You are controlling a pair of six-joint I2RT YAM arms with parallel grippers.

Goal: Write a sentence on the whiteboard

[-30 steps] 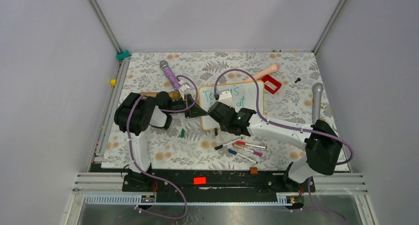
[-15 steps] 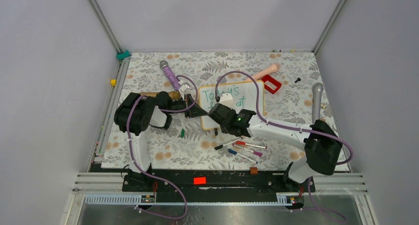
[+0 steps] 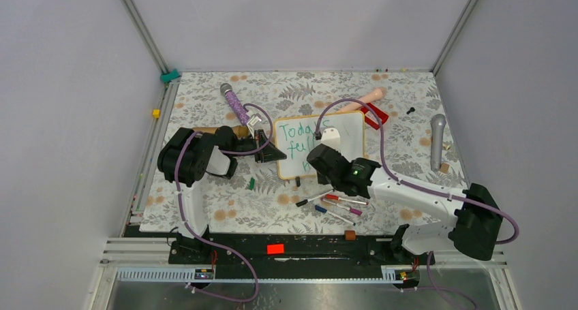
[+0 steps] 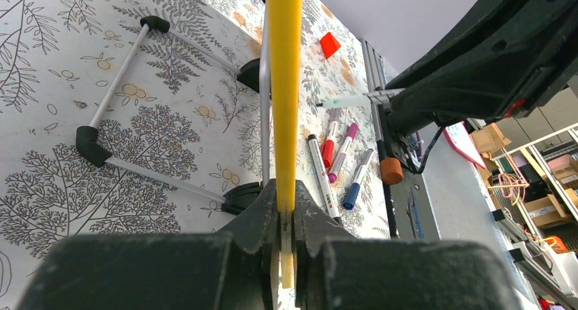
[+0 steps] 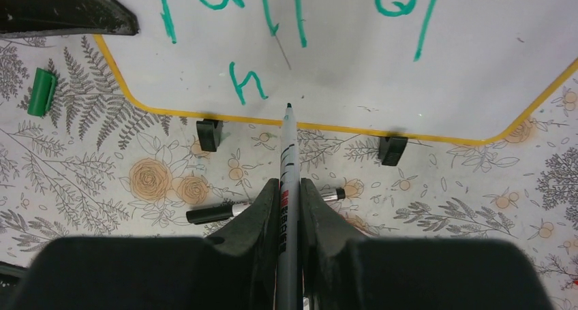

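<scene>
My right gripper [image 5: 290,187], closed on the marker [image 5: 287,153], has drawn back to the whiteboard's [image 5: 477,51] near edge. The left gripper [image 4: 285,195] pinches its side. The sentence [image 3: 300,138] stops at "h".

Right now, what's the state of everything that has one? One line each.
whiteboard: clamped at one edge, partly written
sentence: unfinished, third line only "h"
left gripper: shut on the whiteboard
marker: uncapped, tip near the "h"
right gripper: shut on the marker
green cap: off, lying loose
spare markers: capped, lying loose
</scene>
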